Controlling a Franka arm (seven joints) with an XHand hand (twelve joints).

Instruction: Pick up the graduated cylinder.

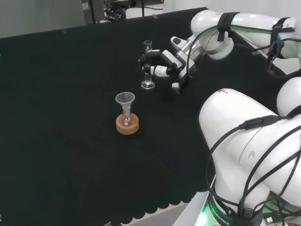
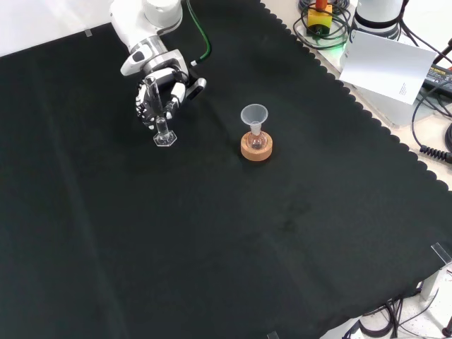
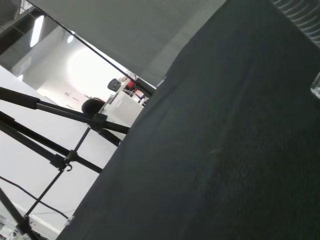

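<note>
- One graduated cylinder (image 1: 147,66) is standing upright on the black cloth (image 1: 70,94) in the head view, its clear hexagonal foot sitting flat on the cloth and its top poking up above the fingers.
- The hand (image 1: 162,66) is reaching in from the cylinder's 3 o'clock in that view, and its fingers (image 1: 149,68) are curling round the cylinder's stem about halfway up, so it's gripping the cylinder.
- In the front view the same hand (image 2: 161,88) is coming down from 12 o'clock, fingers (image 2: 150,99) wrapping the tube, with the cylinder (image 2: 164,133) and its foot peeking out below at the hand's 6 o'clock.
- Foot is looking like it's on the cloth in both views, though I can't really tell if it's touching or just barely off.
- A small flask with a clear funnel (image 1: 125,100) in its neck is sitting in a cork ring (image 1: 127,124), off at the cylinder's 7 o'clock in the head view, well apart from it.
- In the front view that cork ring (image 2: 256,147) is sitting at about 3 o'clock from the cylinder.
- The wrist view is looking out over the cloth (image 3: 230,150) toward the room beyond.
</note>
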